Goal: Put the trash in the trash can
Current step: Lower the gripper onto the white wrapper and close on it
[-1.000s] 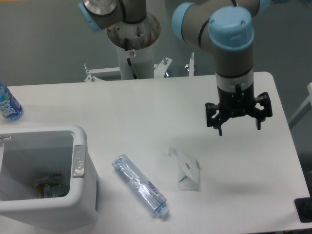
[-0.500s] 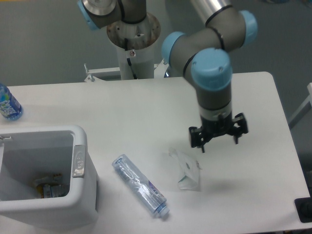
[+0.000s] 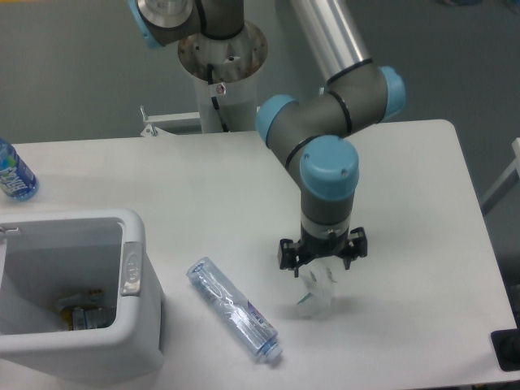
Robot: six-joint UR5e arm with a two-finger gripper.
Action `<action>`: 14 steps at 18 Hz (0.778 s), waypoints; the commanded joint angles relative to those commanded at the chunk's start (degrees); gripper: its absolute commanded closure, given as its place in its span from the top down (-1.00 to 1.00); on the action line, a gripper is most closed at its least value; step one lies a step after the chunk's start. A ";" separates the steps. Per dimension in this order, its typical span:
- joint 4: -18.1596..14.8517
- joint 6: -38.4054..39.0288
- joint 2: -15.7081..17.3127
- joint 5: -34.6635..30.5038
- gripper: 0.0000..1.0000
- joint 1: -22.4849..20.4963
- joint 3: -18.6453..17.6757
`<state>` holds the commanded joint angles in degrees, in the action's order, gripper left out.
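The tool (image 3: pixel 322 268) hung with its fingers spread wide, directly over the crumpled wrapper (image 3: pixel 317 294) on the table (image 3: pixel 422 244), with the clear bottle (image 3: pixel 234 309) lying diagonally off to its side toward the trash can (image 3: pixel 134 268).

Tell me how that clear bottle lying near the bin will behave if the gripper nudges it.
The clear plastic bottle lies on its side on the smooth white table, so it will probably roll or skid from a sideways push. It looks empty, so likely light. Its thin see-through wall may dent under a pinch.
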<state>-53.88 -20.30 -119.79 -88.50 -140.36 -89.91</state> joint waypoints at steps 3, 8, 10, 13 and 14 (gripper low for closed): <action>2.03 -0.18 -1.15 -0.70 0.57 0.18 -0.35; 1.68 0.53 -0.89 -2.29 -0.95 0.18 -0.44; 1.76 0.53 -0.62 -2.63 -0.99 0.18 -0.79; 1.85 0.18 -0.45 -2.55 -1.00 0.09 -0.79; 1.76 -0.17 -0.27 -2.46 -1.00 0.09 -0.70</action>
<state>-52.12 -20.47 -120.06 -90.97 -140.27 -90.62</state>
